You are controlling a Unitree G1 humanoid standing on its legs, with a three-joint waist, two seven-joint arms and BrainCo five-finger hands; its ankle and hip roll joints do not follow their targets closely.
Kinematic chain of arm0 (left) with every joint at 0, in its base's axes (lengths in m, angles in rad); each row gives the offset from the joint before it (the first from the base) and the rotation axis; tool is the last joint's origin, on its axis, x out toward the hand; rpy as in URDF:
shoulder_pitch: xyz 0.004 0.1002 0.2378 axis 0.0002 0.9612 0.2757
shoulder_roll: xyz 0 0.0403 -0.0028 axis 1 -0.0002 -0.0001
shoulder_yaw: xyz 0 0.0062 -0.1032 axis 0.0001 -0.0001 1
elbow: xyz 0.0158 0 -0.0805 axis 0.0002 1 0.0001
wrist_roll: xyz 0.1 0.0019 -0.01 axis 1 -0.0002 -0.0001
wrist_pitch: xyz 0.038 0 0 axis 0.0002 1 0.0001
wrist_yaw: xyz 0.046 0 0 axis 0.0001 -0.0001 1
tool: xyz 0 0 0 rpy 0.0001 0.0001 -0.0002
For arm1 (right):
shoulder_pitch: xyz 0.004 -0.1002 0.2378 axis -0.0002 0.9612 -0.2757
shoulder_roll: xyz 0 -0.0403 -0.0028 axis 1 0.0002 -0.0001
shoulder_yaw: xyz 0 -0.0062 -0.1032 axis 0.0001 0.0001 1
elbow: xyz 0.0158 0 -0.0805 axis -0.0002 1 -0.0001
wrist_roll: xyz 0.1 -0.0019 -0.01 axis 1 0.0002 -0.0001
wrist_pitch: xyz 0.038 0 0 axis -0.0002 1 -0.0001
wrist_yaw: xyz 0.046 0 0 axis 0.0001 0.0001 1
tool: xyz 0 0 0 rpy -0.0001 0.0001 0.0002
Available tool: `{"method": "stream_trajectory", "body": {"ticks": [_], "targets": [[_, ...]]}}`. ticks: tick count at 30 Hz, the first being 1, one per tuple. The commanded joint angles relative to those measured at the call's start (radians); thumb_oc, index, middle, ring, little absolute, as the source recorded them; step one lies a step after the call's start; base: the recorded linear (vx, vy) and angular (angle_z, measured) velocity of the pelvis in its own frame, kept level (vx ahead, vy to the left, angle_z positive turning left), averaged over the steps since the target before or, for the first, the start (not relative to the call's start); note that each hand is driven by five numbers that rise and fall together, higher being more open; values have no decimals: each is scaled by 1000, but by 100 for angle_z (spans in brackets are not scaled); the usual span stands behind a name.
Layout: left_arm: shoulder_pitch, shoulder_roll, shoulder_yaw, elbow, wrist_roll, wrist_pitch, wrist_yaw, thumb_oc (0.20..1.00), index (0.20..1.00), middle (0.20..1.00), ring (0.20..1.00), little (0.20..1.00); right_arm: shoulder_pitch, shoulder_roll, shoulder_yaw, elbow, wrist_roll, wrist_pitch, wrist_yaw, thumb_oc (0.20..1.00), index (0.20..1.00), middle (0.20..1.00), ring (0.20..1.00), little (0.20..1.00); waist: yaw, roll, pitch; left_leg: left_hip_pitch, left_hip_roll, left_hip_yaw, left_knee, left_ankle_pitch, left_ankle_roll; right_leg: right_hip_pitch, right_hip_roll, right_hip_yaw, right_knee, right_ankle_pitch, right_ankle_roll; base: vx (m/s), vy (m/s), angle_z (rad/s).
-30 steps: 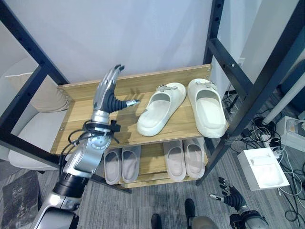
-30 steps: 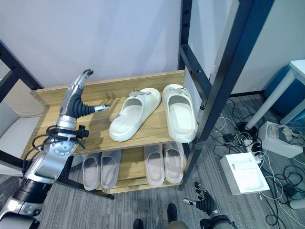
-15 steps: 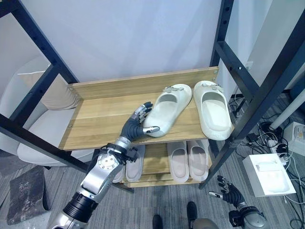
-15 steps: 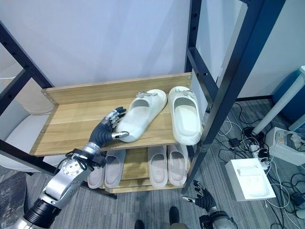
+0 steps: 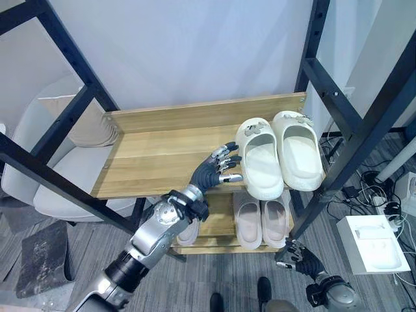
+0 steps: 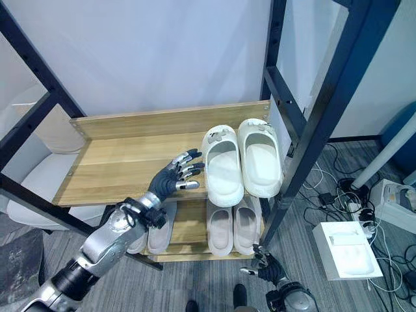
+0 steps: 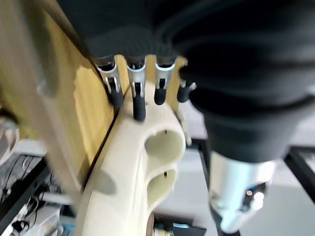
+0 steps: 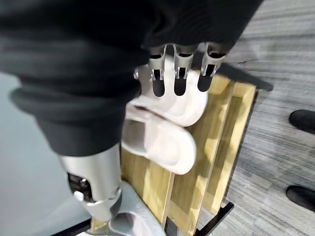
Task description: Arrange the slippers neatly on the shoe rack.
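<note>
1. Left eye view: the left hand [image 5: 218, 170] is spread open, fingers straight, fingertips just beside the left slipper [image 5: 260, 158], holding nothing.
2. Both slippers lie side by side at the top shelf's [image 5: 156, 156] right end; the right slipper [image 5: 299, 148] is nearest the edge.
3. Half a second ago the left slipper lay angled; now it lies parallel to its partner.
4. Right hand [image 5: 294, 253] hangs relaxed, open, beside the lower shelf.

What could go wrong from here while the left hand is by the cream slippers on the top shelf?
The left hand sits open beside the left cream slipper, whose heel overhangs the top shelf front edge; a pull toward the robot could drop it. A sideways nudge could crowd the right cream slipper, touching it, toward the rack post. The right hand hangs low, unable to catch.
</note>
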Motion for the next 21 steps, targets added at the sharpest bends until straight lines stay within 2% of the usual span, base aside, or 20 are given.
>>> {"method": "stream_trajectory", "body": {"ticks": [1,9,15,21], "targets": [[-174,-78,-70,82,52,-41,-7,1000,1000,1000,1000,1000,-32,15,-2,-23,16,-25,-27,1000,1000,1000,1000,1000,-40,-48,-7,36,-21,-20,-7,-58,-7,88,-21,-8,2,-148,78,0,0,0],[-228,-138,-43,231,143,-57,71,1000,1000,1000,1000,1000,-62,34,11,21,25,-25,-57,1000,1000,1000,1000,1000,-52,-47,-6,37,-20,-9,-7,-61,-7,86,-21,-2,2,-148,80,1,0,0],[-223,-144,-24,241,161,-68,97,1000,1000,1000,1000,1000,-87,47,20,50,40,-33,-74,1000,1000,1000,1000,1000,-49,-49,-5,38,-20,-9,-7,-61,-8,89,-21,-2,2,-151,79,0,0,0],[-250,-141,-19,277,264,-68,120,1000,1000,1000,1000,1000,-103,52,23,74,52,-41,-85,1000,1000,1000,1000,1000,-47,-51,-5,37,-18,-14,-7,-61,-9,89,-21,-6,2,-152,78,0,0,0]]}}
